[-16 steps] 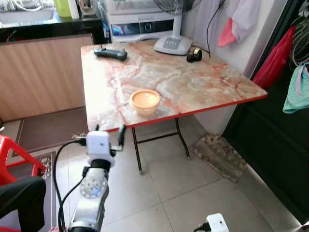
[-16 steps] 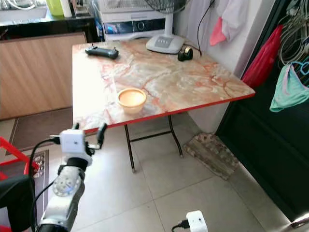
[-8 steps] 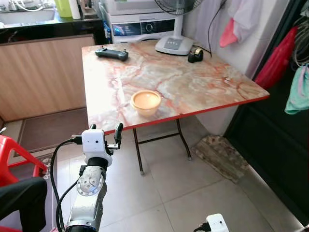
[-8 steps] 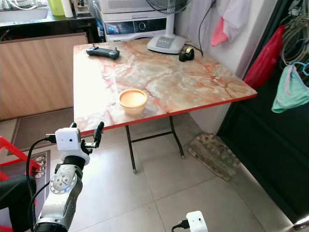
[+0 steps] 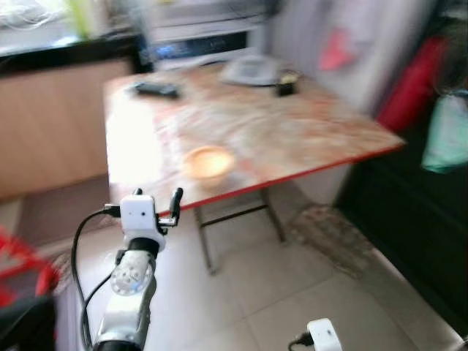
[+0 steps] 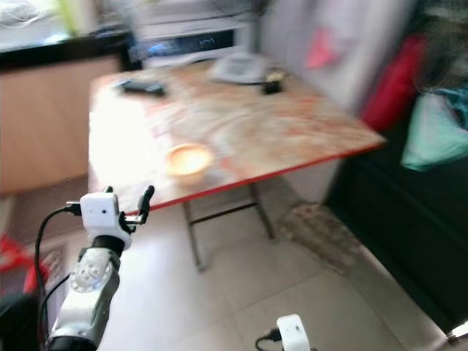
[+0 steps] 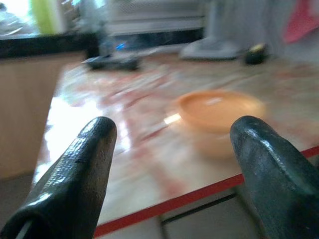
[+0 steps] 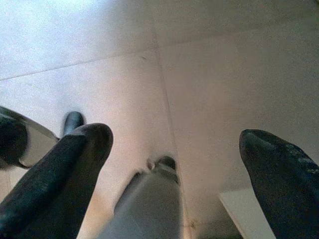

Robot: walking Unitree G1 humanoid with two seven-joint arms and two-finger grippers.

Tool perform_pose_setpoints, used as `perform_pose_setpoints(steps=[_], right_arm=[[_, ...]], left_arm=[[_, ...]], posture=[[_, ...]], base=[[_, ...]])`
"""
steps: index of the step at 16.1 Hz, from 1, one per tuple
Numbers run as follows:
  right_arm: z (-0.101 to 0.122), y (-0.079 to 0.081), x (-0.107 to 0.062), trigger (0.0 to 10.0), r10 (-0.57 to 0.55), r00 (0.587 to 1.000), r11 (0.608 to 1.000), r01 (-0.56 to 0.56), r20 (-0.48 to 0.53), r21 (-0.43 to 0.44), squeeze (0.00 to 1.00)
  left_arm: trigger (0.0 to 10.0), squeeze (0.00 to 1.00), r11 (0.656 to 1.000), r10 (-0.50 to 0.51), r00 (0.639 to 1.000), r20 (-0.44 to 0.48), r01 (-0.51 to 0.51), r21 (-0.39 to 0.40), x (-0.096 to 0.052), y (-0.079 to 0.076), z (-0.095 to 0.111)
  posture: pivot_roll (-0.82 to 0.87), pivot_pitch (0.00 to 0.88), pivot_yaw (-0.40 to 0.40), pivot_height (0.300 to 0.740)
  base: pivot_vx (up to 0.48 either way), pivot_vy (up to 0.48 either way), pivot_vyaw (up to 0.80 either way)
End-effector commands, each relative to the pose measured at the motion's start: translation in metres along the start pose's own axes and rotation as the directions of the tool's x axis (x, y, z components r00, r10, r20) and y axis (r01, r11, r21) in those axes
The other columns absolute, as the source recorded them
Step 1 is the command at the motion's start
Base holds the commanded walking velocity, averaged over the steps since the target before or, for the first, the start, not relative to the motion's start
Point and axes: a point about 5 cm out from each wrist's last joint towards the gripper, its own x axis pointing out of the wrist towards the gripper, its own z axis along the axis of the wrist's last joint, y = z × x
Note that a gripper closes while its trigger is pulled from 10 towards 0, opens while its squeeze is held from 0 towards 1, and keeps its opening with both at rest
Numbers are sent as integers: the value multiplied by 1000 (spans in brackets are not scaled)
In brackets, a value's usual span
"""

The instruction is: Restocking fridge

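Hovering released just short of the table's red edge (image 5: 292, 175), left pincer (image 5: 157, 199) faces the orange bowl (image 5: 208, 162).

Both eye views are smeared by motion. The bowl (image 5: 208, 161) on the desk (image 5: 292, 131) is a soft blob, and the dark items at the desk's far edge cannot be identified.

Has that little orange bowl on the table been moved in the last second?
No. The orange bowl sits at the same spot near the table's red front edge; the blurred picture shifted because the camera moved.
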Motion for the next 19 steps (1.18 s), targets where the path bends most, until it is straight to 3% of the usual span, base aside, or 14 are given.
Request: perform_pose_setpoints(steps=[1, 13, 17, 19], right_arm=[[5, -1, 1, 10000, -3, 1000, 1000, 3, 11, 8, 0], [6, 0, 1, 10000, 14, 1000, 1000, -14, 10, -15, 0], [6, 1, 1, 10000, 15, 1000, 1000, -15, 12, -14, 0], [6, 1, 1, 10000, 11, 1000, 1000, -11, 10, -1, 0]], left_arm=[[10000, 0, 1000, -22, 1000, 12, 22, 2, 1, -1, 4], [10000, 0, 999, -38, 999, 5, 38, 26, -4, -5, 1], [10000, 0, 999, -34, 999, 12, 34, 29, -3, -5, 3], [10000, 0, 999, -29, 999, 14, 29, 23, -3, -5, 3]], posture=[[41, 0, -21, 740], [44, 0, -24, 740], [46, 0, -23, 740], [46, 0, -24, 740]], base=[[304, 0, 0], [306, 0, 0], [0, 0, 747], [0, 0, 0]])
